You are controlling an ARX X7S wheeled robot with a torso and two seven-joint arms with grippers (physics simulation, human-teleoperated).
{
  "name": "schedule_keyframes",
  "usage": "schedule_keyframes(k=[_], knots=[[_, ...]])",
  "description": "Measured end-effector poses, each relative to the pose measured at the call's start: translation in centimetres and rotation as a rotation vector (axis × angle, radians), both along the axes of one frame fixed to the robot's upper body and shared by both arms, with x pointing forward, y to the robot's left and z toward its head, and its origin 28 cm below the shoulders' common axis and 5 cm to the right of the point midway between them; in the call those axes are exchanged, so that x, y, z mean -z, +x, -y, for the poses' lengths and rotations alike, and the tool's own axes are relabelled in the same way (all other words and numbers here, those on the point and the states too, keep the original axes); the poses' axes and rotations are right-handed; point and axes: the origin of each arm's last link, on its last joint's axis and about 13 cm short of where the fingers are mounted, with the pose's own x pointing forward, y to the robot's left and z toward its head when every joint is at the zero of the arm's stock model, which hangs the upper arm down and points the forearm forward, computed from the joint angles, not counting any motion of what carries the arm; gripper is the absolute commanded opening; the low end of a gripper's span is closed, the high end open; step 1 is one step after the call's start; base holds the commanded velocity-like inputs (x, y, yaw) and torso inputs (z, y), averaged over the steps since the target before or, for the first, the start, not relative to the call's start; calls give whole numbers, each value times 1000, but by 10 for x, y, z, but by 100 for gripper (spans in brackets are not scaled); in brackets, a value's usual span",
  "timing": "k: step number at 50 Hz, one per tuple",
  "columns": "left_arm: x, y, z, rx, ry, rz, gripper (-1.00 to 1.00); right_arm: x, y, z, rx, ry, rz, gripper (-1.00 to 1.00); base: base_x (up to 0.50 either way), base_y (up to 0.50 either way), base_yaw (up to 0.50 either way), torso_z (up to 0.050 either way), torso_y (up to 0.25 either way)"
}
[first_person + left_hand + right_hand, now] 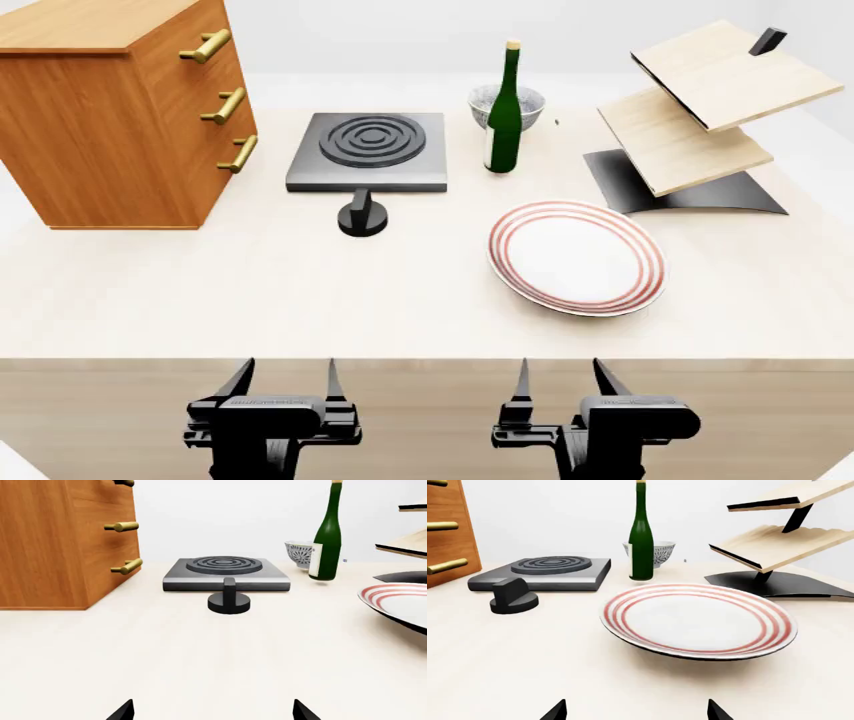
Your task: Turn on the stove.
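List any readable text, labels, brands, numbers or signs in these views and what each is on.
None readable.
Green bottle: pale label on its side, shown edge-on, no print legible.
Bowl behind the bottle: dark pattern only, no letters.
Plate: red rings, no text.
Stove and its knob: no markings or dial numbers visible.
Wooden drawers: brass handles, no labels.

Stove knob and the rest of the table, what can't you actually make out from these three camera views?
- Knob: no on or off marking shows in any view, so its setting is unreadable.
- Bowl: partly hidden behind the wine bottle in all views.
- Drawer cabinet: cut off by the edge in both wrist views.
- Left gripper and right gripper: only the fingertips show in the wrist views.
- Rack: its lower shelf is partly covered by the upper board in the head view.
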Motion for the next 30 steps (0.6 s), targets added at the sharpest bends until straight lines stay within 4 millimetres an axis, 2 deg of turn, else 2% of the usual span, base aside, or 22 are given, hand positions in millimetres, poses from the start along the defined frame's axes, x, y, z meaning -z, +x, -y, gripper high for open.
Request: schedule_keyframes(k=[20, 25, 30], knots=[[-1, 4, -2, -1, 6, -70, 100, 0, 3, 0, 3, -2, -59, 100, 0, 0, 0, 0, 0], [-24, 9, -6, 11, -15, -99, 100, -16, 6, 2, 15, 15, -84, 100, 0, 0, 0, 0, 0], [-62, 11, -9, 30, -59, -114, 100, -52, 8, 7, 28, 43, -78, 100, 0, 0, 0, 0, 0]])
